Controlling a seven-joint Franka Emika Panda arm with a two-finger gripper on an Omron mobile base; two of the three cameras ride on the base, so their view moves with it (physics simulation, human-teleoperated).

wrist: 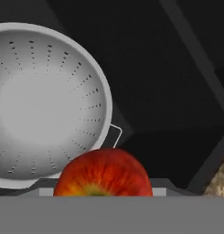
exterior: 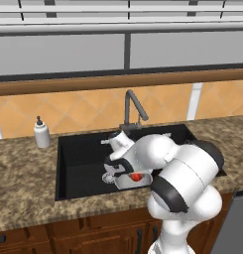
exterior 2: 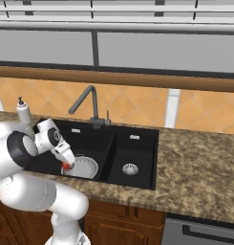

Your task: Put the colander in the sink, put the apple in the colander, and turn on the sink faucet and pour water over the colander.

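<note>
The silvery perforated colander (wrist: 45, 105) sits upright in the large basin of the black sink (exterior: 78, 154), and is also seen from the right (exterior 2: 86, 167). My gripper (exterior 2: 66, 163) hangs low over the basin at the colander's near edge, shut on the red apple (wrist: 103, 173). In the left base view the apple (exterior: 136, 176) shows just above the colander (exterior: 124, 183), which my arm partly hides. The dark-grey faucet (exterior: 130, 106) stands behind the sink with its spout over the large basin; no water is running.
A white soap bottle (exterior: 41, 133) stands on the granite counter left of the sink. The smaller basin with its silver drain (exterior 2: 130, 169) lies to the right. A tiled backsplash and window ledge run behind the faucet (exterior 2: 87, 100).
</note>
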